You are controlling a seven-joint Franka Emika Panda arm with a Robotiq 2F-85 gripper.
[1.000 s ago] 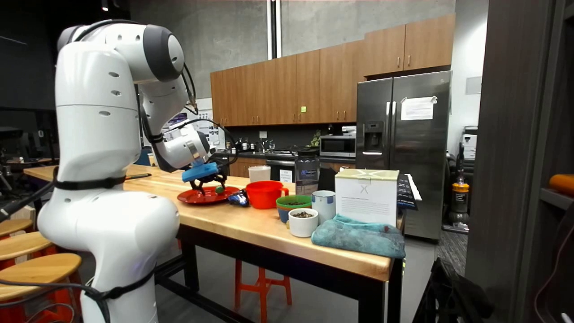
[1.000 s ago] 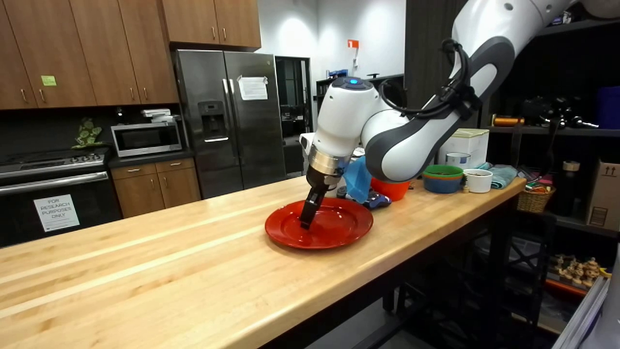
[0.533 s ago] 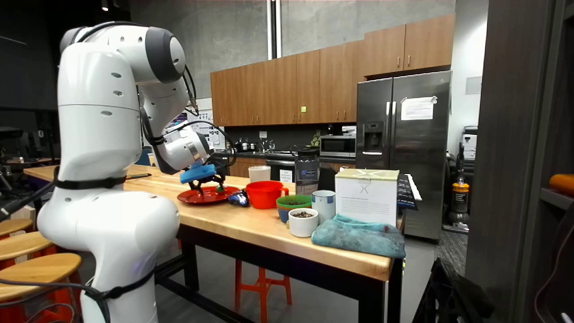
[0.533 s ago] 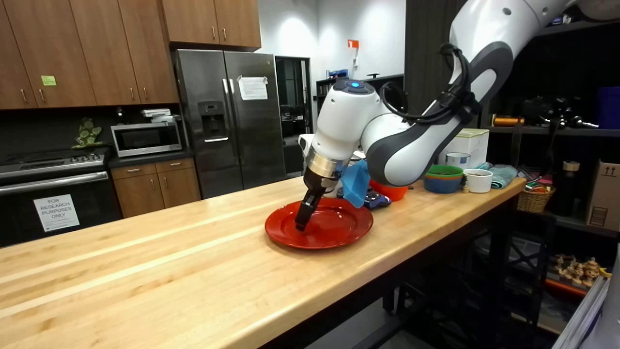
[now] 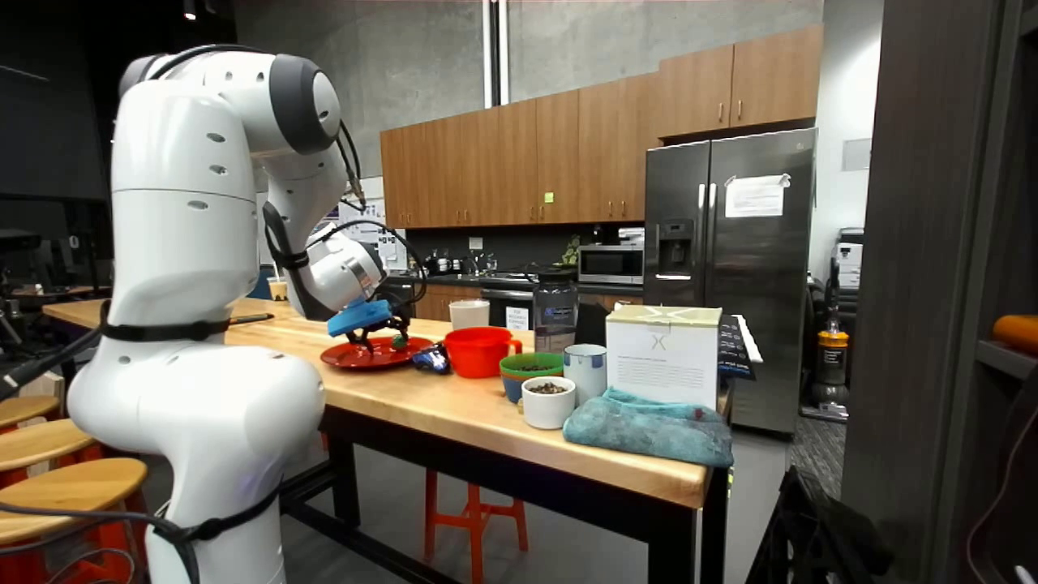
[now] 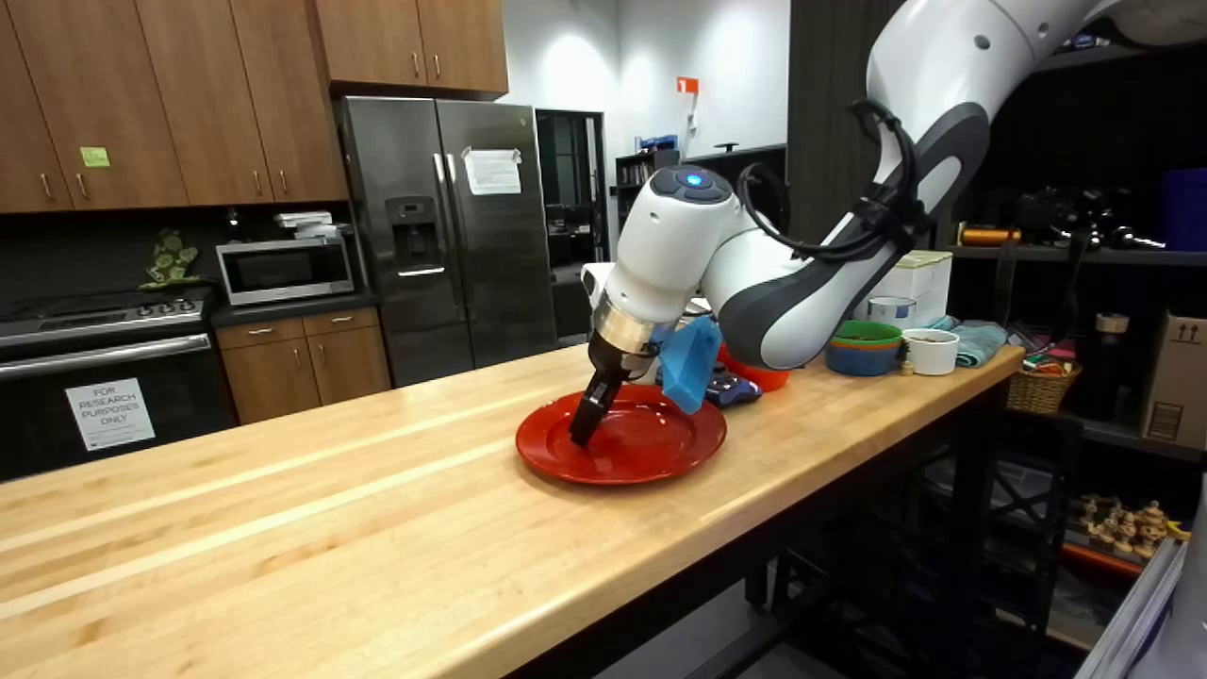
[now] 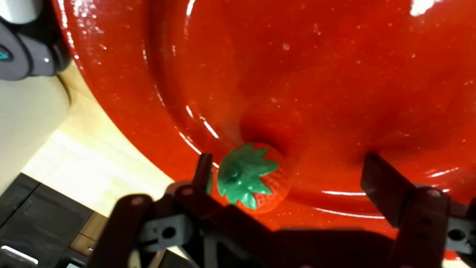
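Note:
A toy strawberry (image 7: 273, 190) with a green leafy cap lies on the red plate (image 7: 334, 74), near the plate's rim. My gripper (image 7: 288, 162) is open, its fingers reaching down around the strawberry. In the wrist view the left finger stands close beside the green cap, while a wide gap parts the fruit from the right one. Both exterior views show the gripper (image 5: 386, 344) low over the plate (image 6: 660, 457); whether the tips touch it I cannot tell. Only the strawberry's green top (image 5: 399, 341) shows in an exterior view. A blue piece (image 6: 690, 366) is fixed on the wrist.
Beside the plate lie a game controller (image 5: 432, 358) and a red mug (image 5: 473, 353). Farther along the table stand stacked bowls (image 5: 519, 388), a white cup (image 5: 548, 410), a patterned mug (image 5: 585, 369), a bottle (image 5: 555, 316), a box (image 5: 661, 365) and a folded teal cloth (image 5: 649, 430).
The arm has moved a little sideways, and in an exterior view the fingertips have shifted slightly left over the plate. The plate and strawberry look unmoved. The gripper has stayed open.

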